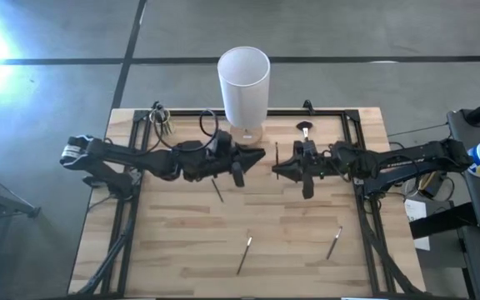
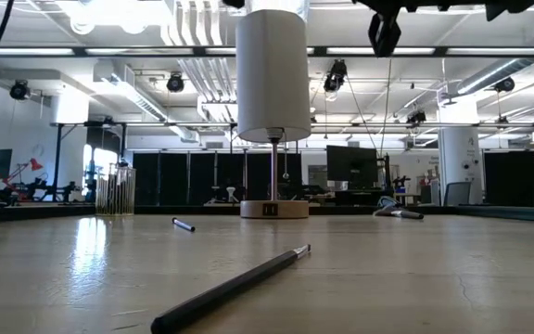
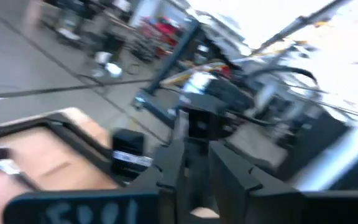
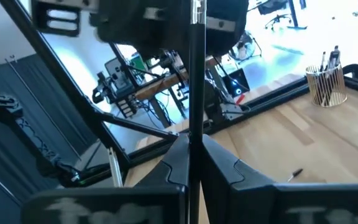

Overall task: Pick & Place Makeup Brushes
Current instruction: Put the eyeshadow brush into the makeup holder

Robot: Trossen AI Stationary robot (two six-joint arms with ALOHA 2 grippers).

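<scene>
A robotics lab or workshop in an open industrial hall. Exposed ducts [image 2: 197,70] and strip lights [image 2: 489,51] run overhead, with a monitor [image 2: 352,167], camera stands and a grey concrete floor [image 1: 57,100] around the wooden table [image 1: 182,242].

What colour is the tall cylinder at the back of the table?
White. The tall cylinder stands on a pale wooden base; the low view shows it best.

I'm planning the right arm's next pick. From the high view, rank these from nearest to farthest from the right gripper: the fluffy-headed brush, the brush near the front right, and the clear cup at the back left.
Measured from the right gripper, which is shut on a thin brush:
1. Fluffy-headed brush, just behind the gripper, toward the back edge.
2. Front-right brush, lying toward the front edge.
3. Clear cup, far across at the back left corner.
</scene>
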